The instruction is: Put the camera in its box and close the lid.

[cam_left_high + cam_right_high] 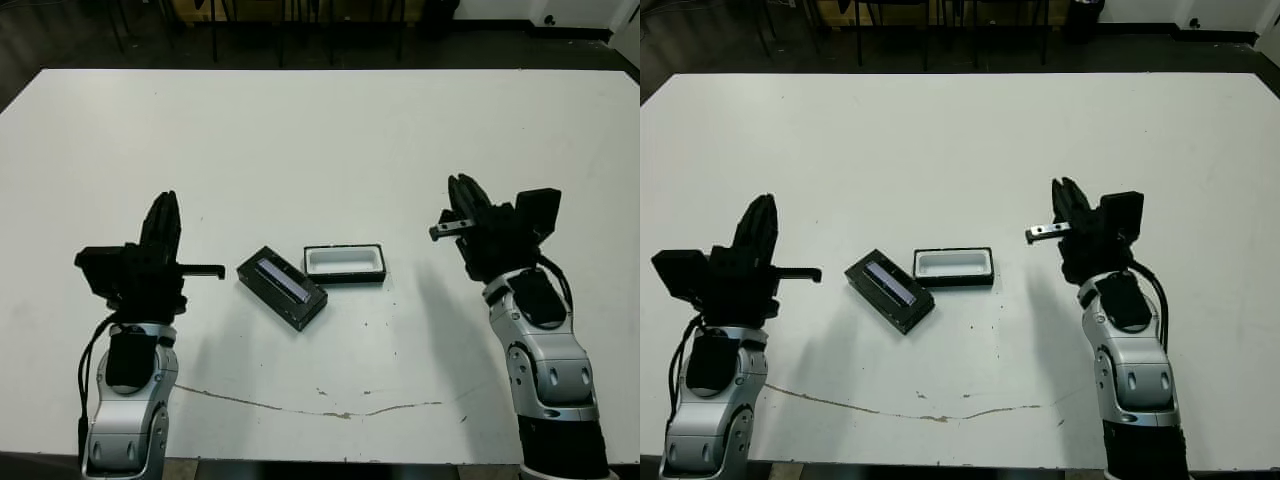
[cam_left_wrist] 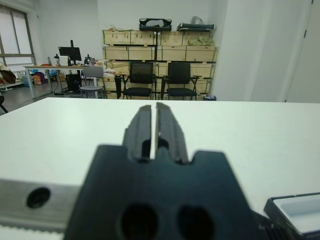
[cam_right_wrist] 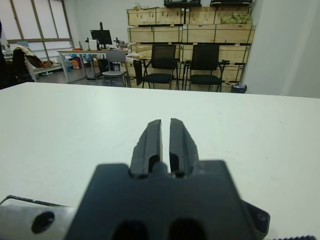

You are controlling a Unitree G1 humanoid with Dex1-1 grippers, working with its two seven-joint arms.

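Both arms are raised clear of the work, one on each side of the white table (image 1: pixel 320 130), so the middle stays open to the head camera.

The left hand (image 1: pixel 163 225) points away from the robot with its two black fingers pressed nearly together, only a thin slit between them, and nothing held. The right hand (image 1: pixel 468 205) is in the same state: fingers almost closed, empty. This looks like a neutral starting pose, since nothing has been picked up yet.

Between the arms, near the front of the table, lie two pieces. The box (image 1: pixel 345 263) sits open with its white lining facing up, ready to receive something. Just beside it, toward the robot's left and turned at an angle, lies a black rectangular piece with a pale silvery strip along its top (image 1: pixel 282 287); it is probably the lid, though at this size it could be mistaken for the camera. Its near corner lies very close to the box, and whether they touch is unclear.

No separate black slab with a lit screen is visible, so the camera's location cannot be fixed from these views.
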